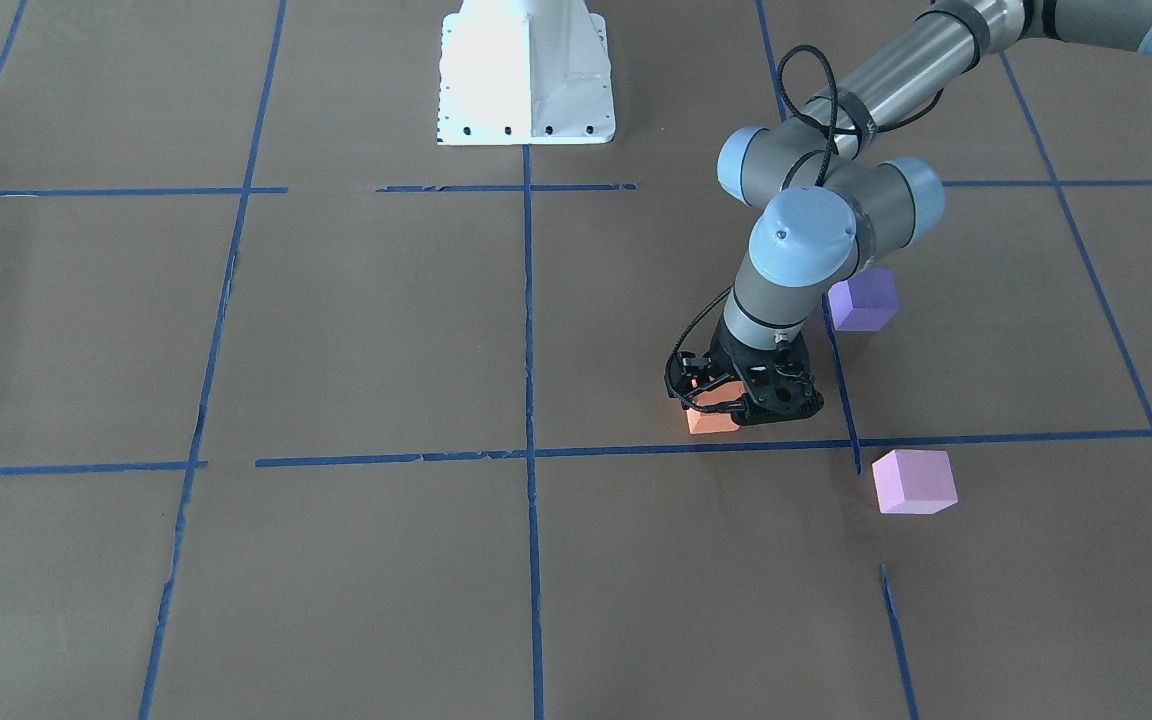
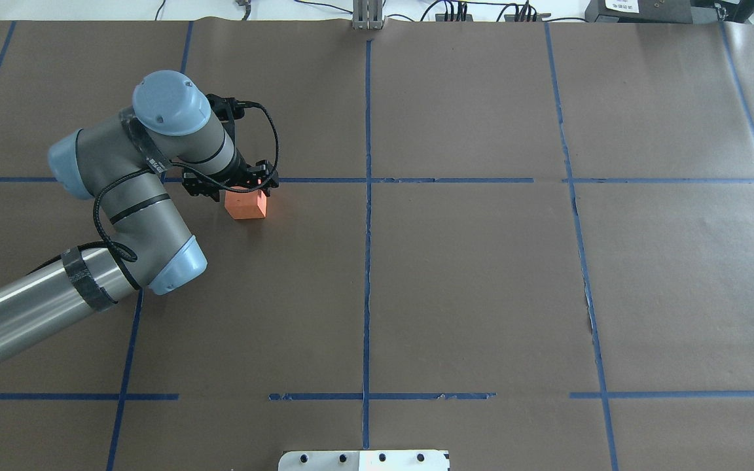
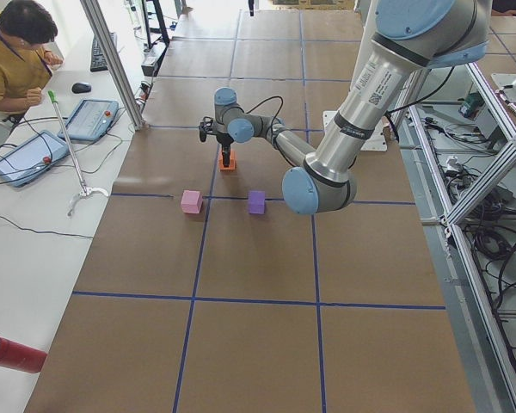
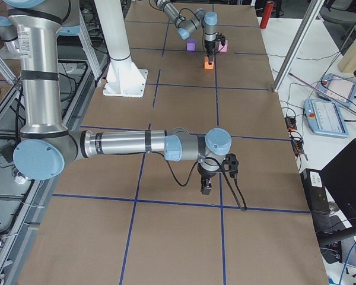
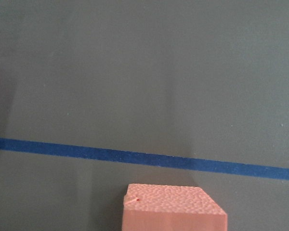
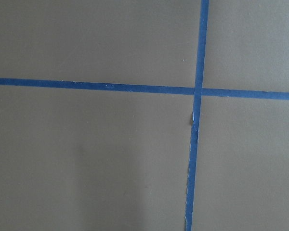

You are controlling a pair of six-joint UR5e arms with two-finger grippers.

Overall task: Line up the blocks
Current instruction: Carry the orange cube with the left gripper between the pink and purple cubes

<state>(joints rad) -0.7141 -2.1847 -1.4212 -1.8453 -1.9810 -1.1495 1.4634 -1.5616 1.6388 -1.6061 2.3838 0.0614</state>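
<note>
The orange block [image 1: 711, 421] sits at the table surface beside a blue tape line, between the fingers of my left gripper [image 1: 726, 408], which stands upright over it and is open. It also shows in the overhead view [image 2: 246, 205] and at the bottom of the left wrist view [image 5: 173, 209]. The violet-purple block [image 1: 863, 300] lies behind the left arm's wrist. The pale pink block [image 1: 914, 482] lies in front, to the side. Both are hidden by the arm in the overhead view. My right gripper [image 4: 206, 187] shows only in the exterior right view; I cannot tell its state.
Brown paper with a blue tape grid [image 2: 368, 261] covers the table. The white robot base [image 1: 526, 75] stands at the robot's edge. A person [image 3: 17, 52] sits at a side desk with tablets. A red cylinder [image 3: 13, 354] lies off the table's corner.
</note>
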